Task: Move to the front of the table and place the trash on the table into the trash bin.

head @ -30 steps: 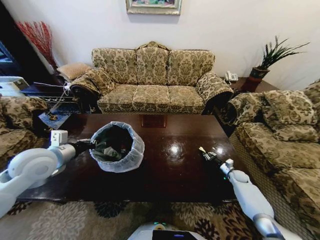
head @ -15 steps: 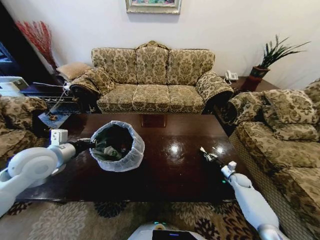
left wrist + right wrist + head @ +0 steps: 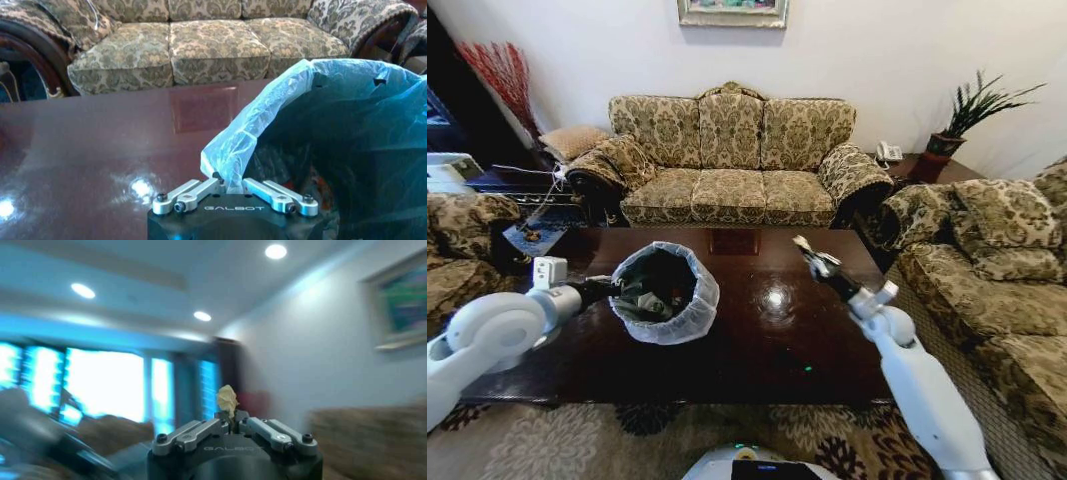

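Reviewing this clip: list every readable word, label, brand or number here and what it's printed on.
"GALBOT": on the left gripper body, which pinches the trash bin bag.
"GALBOT": on the right gripper body, blurred but legible; it holds a yellowish scrap.
No other text is readable.

Large dark reddish-brown wooden table [image 3: 757, 330]: glossy, mirror-smooth, reflecting ceiling lights. Round dark trash bin [image 3: 664, 292]: thin translucent whitish plastic liner, crinkled at the rim. Left gripper [image 3: 230, 191]: brushed metal fingers on matt black housing. Small yellowish scrap [image 3: 227, 399]: crumpled, papery. 3-seat patterned sofa [image 3: 732, 160]: woven cloth.
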You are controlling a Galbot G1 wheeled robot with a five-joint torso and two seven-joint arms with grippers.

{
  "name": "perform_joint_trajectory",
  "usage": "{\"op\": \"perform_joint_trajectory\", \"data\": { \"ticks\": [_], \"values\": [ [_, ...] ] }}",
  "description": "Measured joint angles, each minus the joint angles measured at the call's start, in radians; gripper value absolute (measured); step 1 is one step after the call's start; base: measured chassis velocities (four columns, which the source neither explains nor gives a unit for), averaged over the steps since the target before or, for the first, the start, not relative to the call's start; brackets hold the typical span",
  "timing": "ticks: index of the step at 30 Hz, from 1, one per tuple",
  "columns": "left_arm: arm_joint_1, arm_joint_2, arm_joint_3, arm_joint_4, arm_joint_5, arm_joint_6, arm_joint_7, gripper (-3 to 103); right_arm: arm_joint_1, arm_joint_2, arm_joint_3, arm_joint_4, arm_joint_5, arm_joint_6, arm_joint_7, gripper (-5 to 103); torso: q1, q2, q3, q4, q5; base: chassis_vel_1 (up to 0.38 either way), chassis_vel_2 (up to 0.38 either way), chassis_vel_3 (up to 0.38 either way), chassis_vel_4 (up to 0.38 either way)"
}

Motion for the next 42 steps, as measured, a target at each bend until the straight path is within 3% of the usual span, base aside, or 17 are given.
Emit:
{"op": "perform_joint_trajectory", "data": {
  "ticks": [2,8,20,22,28,30,38,40,42],
  "values": [
    [0.001,0.002,0.008,-0.002,-0.001,0.0,0.0,0,0.026,0.023,-0.122,0.069,0.038,-0.027,0.043,0,0.0,0.0,0.0,0.0002,0.0001,0.0,0.0,0.0,0.0],
    [0.002,0.008,0.01,-0.008,-0.004,0.001,-0.001,0,0.112,0.064,-0.327,0.094,0.076,-0.041,0.122,0,0.0,0.0,0.0,0.0,0.0005,0.0,0.0,0.0,0.0],
    [0.003,0.003,0.014,-0.046,-0.012,0.004,-0.001,0,0.192,0.132,-0.463,-0.038,-0.03,-0.023,0.177,-3,0.0,0.0,0.0,0.0001,0.0005,0.0,0.0,0.0,0.0],
    [0.003,0.002,0.013,-0.052,-0.016,0.005,-0.002,0,0.194,0.137,-0.466,-0.047,-0.045,-0.023,0.184,1,0.0,0.0,0.0,0.0,0.0004,0.0,0.0,0.0,0.0],
    [0.003,0.001,0.011,-0.063,-0.019,0.008,-0.005,0,0.192,0.146,-0.467,-0.065,-0.076,-0.015,0.19,28,0.0,0.0,0.0,0.0,0.0005,0.0,0.0,0.0,0.0],
    [0.003,0.001,0.011,-0.063,-0.02,0.008,-0.005,0,0.191,0.146,-0.466,-0.064,-0.076,-0.014,0.191,28,0.0,0.0,0.0,0.0,0.0005,0.0,0.0,0.0,0.0],
    [0.009,-0.006,0.003,-0.063,-0.02,0.017,-0.013,0,0.171,0.123,-0.432,-0.025,-0.071,-0.008,0.187,67,0.0,0.0,0.0,-0.0001,0.0006,0.0,0.0,0.0,0.0],
    [0.01,-0.007,0.002,-0.063,-0.02,0.018,-0.016,0,0.167,0.121,-0.428,-0.017,-0.07,-0.007,0.185,67,0.0,0.0,0.0,-0.0001,0.0006,0.0,0.0,0.0,0.0],
    [0.013,-0.01,0.001,-0.067,-0.02,0.02,-0.021,0,0.16,0.117,-0.418,-0.001,-0.068,-0.007,0.179,78,0.0,0.0,0.0,0.0,0.0005,0.0,0.0,0.0,0.0]
  ]
}}
